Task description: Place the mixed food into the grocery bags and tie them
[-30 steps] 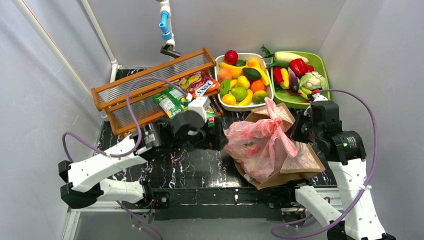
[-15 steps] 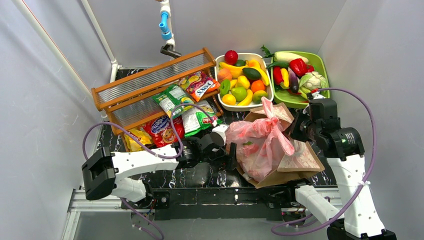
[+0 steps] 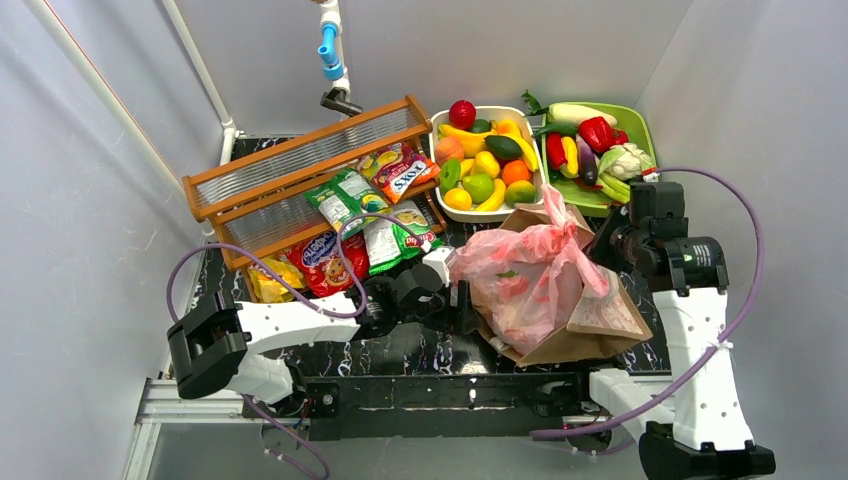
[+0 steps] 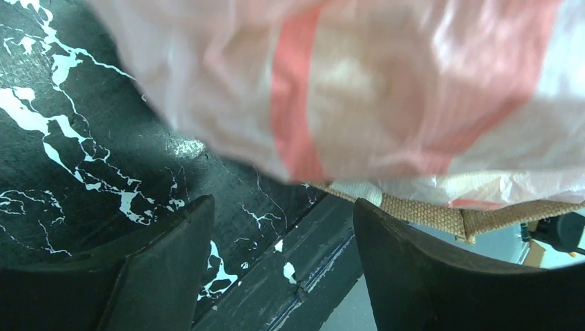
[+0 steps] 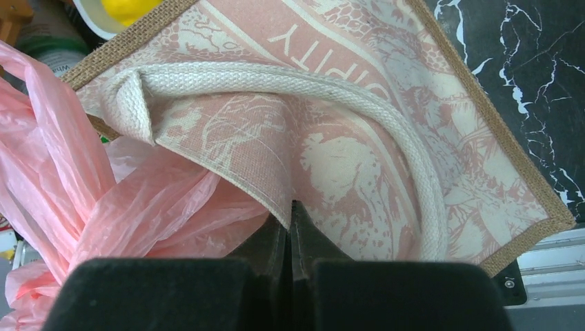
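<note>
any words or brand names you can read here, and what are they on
"FOX'S": on the red-orange snack packet on the wooden rack.
"...IPITY", roughly: printed on the brown bag, upside down in the right wrist view; the start of the word is folded out of sight.
Red snack packet: round logo, too small to read.
Green snack packets: print too small to read.
Left wrist view: no text.

The thin see-through plastic bag [image 3: 520,280] is pink with red marks. The stiff woven bag [image 5: 359,158] is brown with a pink and cream print. The table top [image 4: 83,152] is black with white veins.
</note>
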